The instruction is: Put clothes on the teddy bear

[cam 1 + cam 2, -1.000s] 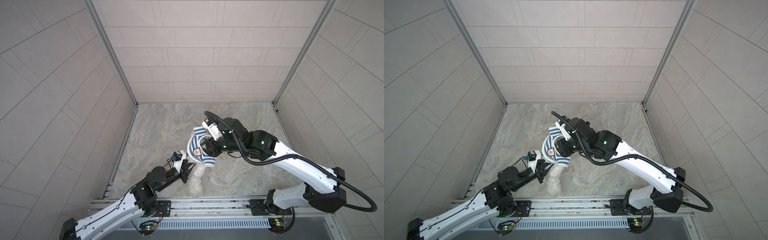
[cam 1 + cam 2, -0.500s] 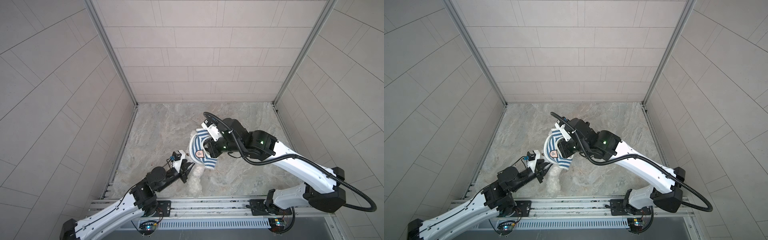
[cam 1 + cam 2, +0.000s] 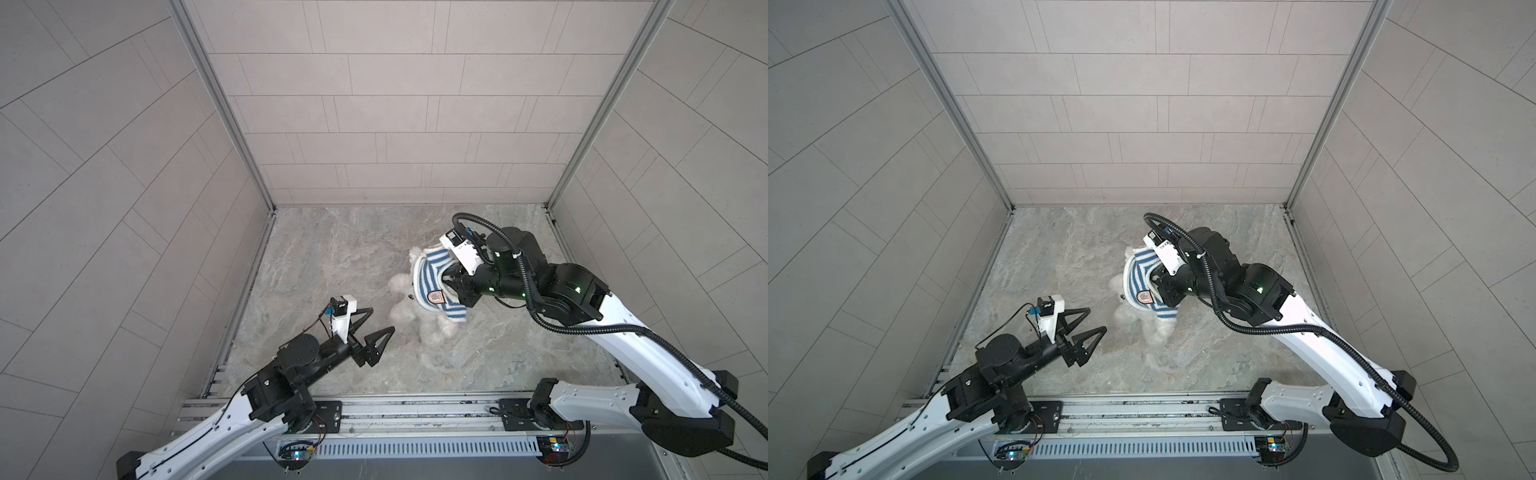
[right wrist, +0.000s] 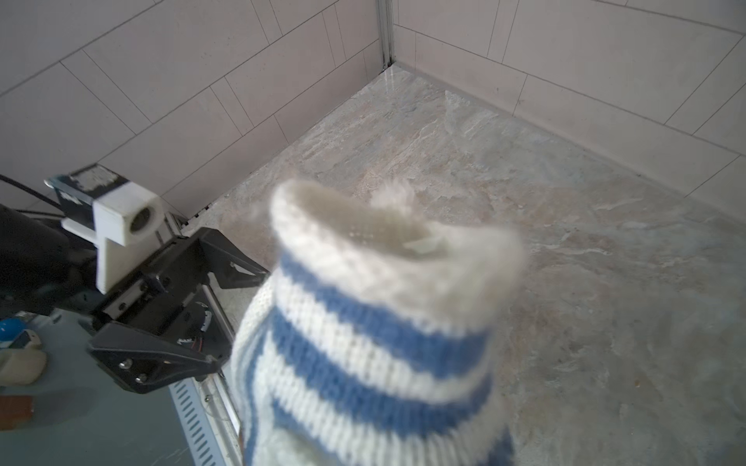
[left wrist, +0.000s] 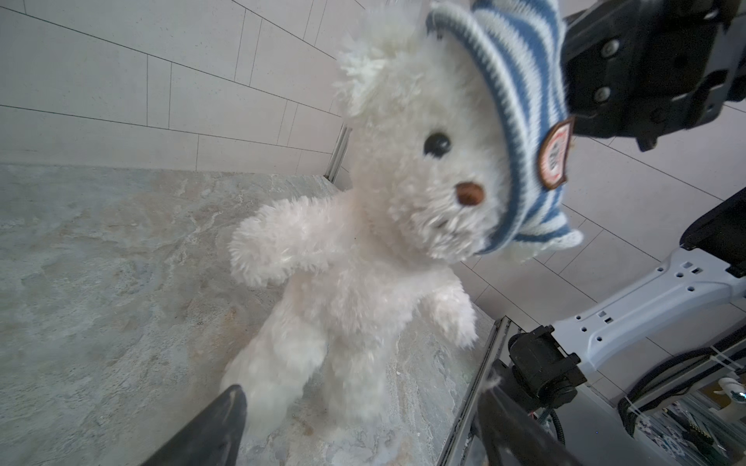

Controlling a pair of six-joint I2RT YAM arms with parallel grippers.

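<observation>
Left gripper backed off, wide, clear of teddy bear; right gripper clamps shirt.

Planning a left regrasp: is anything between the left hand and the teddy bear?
Nothing visible. The left hand stands open, apart from the teddy bear, with only bare floor between it and the bear's legs. The striped shirt sits over the bear's head, gripped by the right hand on the far side.
</observation>
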